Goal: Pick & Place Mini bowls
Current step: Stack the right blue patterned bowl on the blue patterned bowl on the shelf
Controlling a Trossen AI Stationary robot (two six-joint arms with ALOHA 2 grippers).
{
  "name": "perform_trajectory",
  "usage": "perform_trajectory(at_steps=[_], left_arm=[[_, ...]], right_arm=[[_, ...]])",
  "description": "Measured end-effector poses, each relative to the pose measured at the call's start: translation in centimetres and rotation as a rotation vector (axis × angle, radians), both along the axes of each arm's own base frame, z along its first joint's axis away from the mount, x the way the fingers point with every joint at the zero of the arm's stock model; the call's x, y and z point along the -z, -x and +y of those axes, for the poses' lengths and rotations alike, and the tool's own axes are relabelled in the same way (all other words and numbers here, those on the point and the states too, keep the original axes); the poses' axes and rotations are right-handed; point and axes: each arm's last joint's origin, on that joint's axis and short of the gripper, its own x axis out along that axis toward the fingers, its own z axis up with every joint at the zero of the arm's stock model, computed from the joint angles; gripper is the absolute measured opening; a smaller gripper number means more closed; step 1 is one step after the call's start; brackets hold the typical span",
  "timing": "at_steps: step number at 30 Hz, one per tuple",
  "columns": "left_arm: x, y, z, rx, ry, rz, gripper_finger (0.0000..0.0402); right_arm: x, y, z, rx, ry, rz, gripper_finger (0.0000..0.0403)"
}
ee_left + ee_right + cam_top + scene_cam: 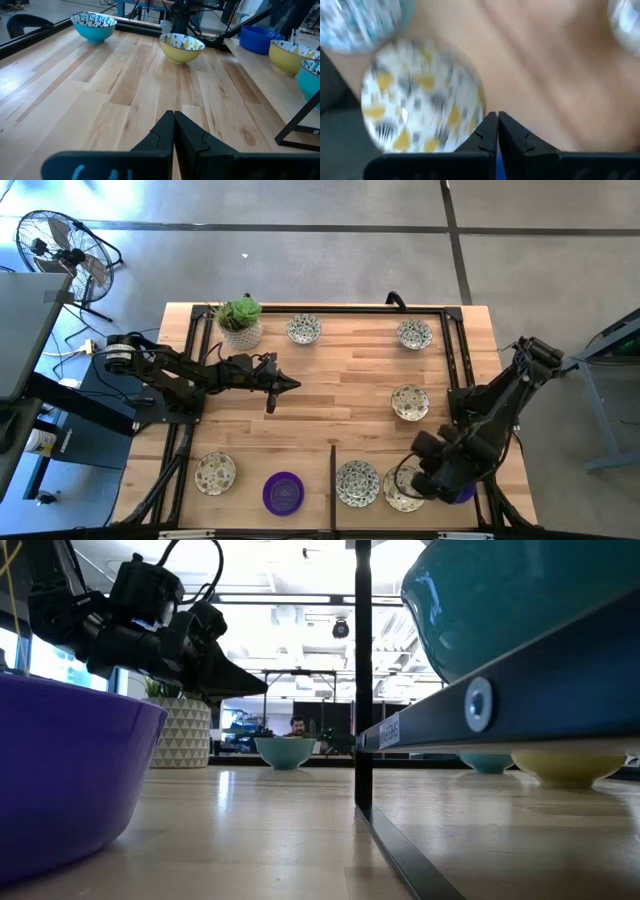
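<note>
With its fingers pressed together on nothing, the right hand [432, 483] hovers over a patterned bowl [400, 492]; descending so, it could knock it off the raised shelf.

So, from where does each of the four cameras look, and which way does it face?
High: above the table, looking straight down; both arms show.
Low: at table height, looking level across; the left arm hangs above.
Left wrist: on the left arm, looking across the table past its shut left hand.
Right wrist: looking down on a patterned bowl past the shut right hand.
Shared: that bowl also shows from above.
</note>
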Motion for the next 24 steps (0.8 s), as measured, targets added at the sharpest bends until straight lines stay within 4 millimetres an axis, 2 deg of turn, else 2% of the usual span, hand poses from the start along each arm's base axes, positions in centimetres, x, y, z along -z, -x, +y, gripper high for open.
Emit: perform_trajectory(at_steps=[4,9,13,17,21,24], left_arm=[[0.1,0.0,0.0,0.003,-0.010,0.015,0.0001],[0.2,0.0,0.0,0.003,-0.010,0.017,0.0001],[0.2,0.0,0.0,0.003,-0.003,0.021,0.0001],[0.2,0.1,0.0,0.001,0.014,0.025,0.0001],[0.3,0.0,0.1,-0.022,0.043,0.036,0.0001],[-0.1,-0.7,0.3,-0.089,0.074,0.060,0.0001]], right_arm=[[-0.6,-1.0,-1.3,-0.088,0.127,-0.110,0.0001],[-0.5,-3.3,-3.1,-0.219,0.254,-0.185,0.0001],[1.5,-5.0,-5.4,-0.310,0.244,-0.321,0.0000],[3.9,-6.1,-8.5,-0.368,0.228,-0.548,0.0000],[5.2,-6.5,-11.8,-0.372,0.310,-0.781,0.0000],[6.0,-6.3,-14.1,-0.345,0.397,-0.889,0.0000]])
